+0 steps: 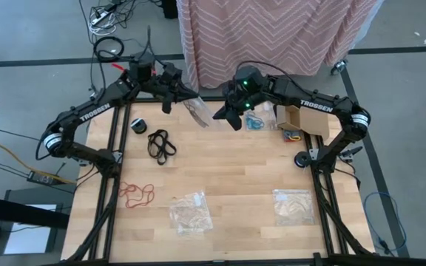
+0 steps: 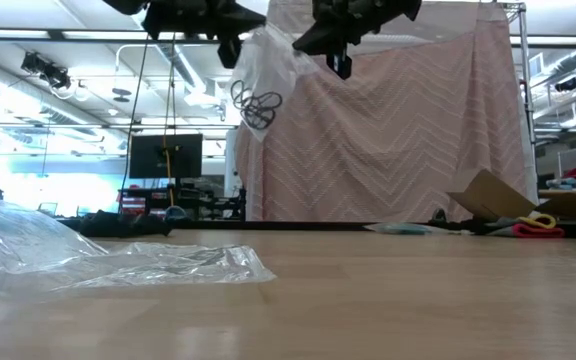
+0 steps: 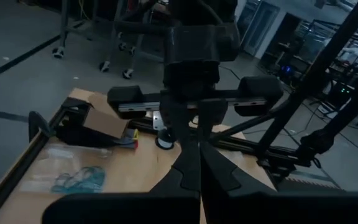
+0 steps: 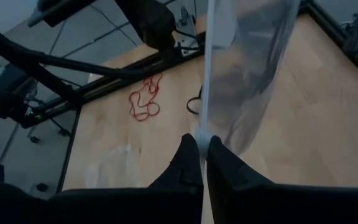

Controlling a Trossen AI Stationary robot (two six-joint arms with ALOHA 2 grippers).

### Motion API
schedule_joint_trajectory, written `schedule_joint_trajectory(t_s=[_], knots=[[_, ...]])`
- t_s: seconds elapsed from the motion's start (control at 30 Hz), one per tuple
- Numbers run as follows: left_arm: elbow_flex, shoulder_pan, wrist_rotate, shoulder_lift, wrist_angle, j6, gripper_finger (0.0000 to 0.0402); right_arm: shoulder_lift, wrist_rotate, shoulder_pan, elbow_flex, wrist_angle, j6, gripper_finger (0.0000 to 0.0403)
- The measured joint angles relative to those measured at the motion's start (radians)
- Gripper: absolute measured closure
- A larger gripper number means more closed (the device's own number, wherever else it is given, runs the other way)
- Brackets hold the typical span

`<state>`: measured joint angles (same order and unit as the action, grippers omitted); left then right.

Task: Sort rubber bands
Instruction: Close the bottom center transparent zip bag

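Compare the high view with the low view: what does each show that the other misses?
Only the high view shows the red bands lying on the table. Only the low view shows dark bands inside the raised bag, well above the table. Both show that bag held up between the left claw and right claw, and the cardboard box.

One camera looks straight down on my pale wooden counter [image 1: 228, 185]; another sits at its surface, facing the room. Both catch the clear plastic bag [image 1: 196, 111] hanging between my arms.
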<state>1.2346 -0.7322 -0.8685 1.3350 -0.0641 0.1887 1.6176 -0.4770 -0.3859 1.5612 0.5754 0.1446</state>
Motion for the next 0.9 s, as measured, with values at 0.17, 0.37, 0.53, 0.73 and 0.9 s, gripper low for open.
schedule_joint_trajectory(t_s=[0.17, 0.37, 0.53, 0.73, 0.9], knots=[[0.0, 0.0, 0.001, -0.001, -0.015, -0.005, 0.0401, 0.0, -0.016, 0.002, 0.0, 0.058, -0.01, 0.0402], [0.0, -0.001, 0.003, -0.001, -0.015, -0.008, 0.0401, 0.0, -0.015, 0.011, -0.001, 0.121, -0.028, 0.0402], [0.001, -0.002, 0.003, -0.001, -0.015, -0.009, 0.0401, 0.0, -0.009, 0.011, -0.001, 0.123, -0.029, 0.0402], [0.001, -0.003, 0.007, -0.002, -0.014, -0.01, 0.0401, 0.001, -0.01, 0.011, -0.001, 0.105, -0.031, 0.0397], [0.004, -0.005, 0.011, -0.005, -0.007, -0.01, 0.0401, 0.001, -0.028, 0.012, -0.005, 0.107, -0.033, 0.0332]])
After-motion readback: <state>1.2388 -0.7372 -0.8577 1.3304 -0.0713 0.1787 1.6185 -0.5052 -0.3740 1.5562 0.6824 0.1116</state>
